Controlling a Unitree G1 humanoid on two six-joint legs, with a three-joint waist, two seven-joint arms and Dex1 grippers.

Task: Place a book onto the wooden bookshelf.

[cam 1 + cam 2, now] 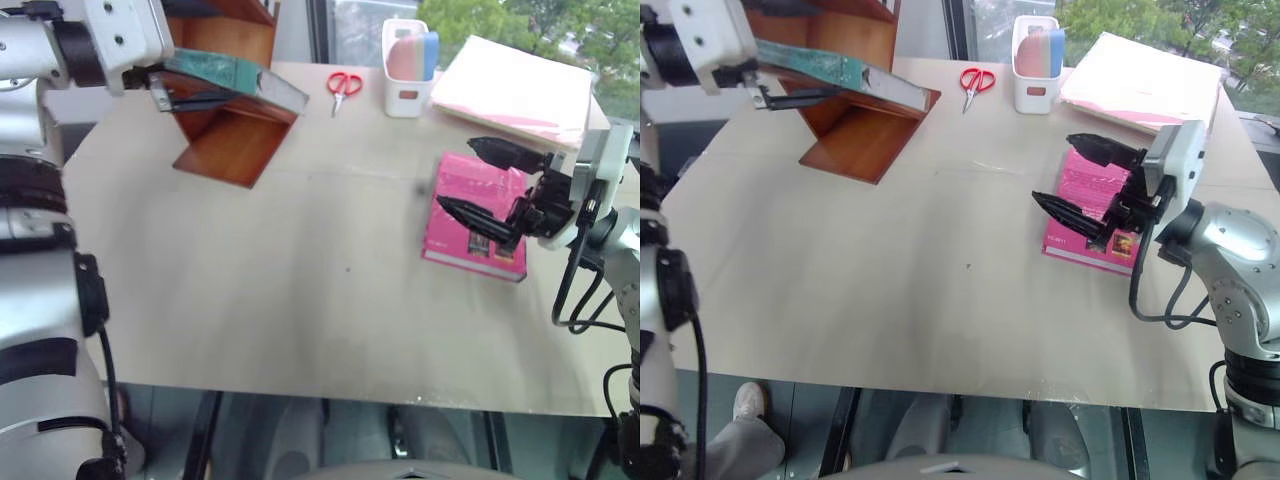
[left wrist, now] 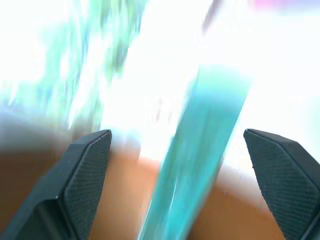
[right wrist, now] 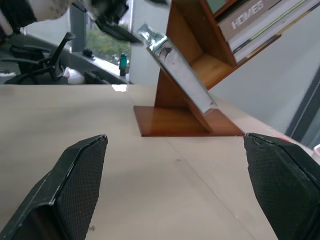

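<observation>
The teal-green book (image 1: 235, 76) in glossy wrap lies tilted along a slanted board of the reddish-brown wooden bookshelf (image 1: 228, 140) at the table's far left. Its lower end (image 3: 175, 70) comes down near the shelf's base. My left gripper (image 1: 190, 88) is at the book's upper end and open. One black finger (image 1: 205, 101) runs under the book, and in the left wrist view both fingers stand wide of the book's edge (image 2: 200, 150). My right gripper (image 1: 455, 173) hovers open and empty over a pink book at the right.
A thin pink book (image 1: 470, 225) lies under my right gripper. Behind it are a pale pink paper stack (image 1: 520, 90), a white holder (image 1: 406, 70) and red scissors (image 1: 344, 86). More books (image 3: 260, 20) fill the shelf's upper slot. The table's near edge (image 1: 350, 395) runs along the front.
</observation>
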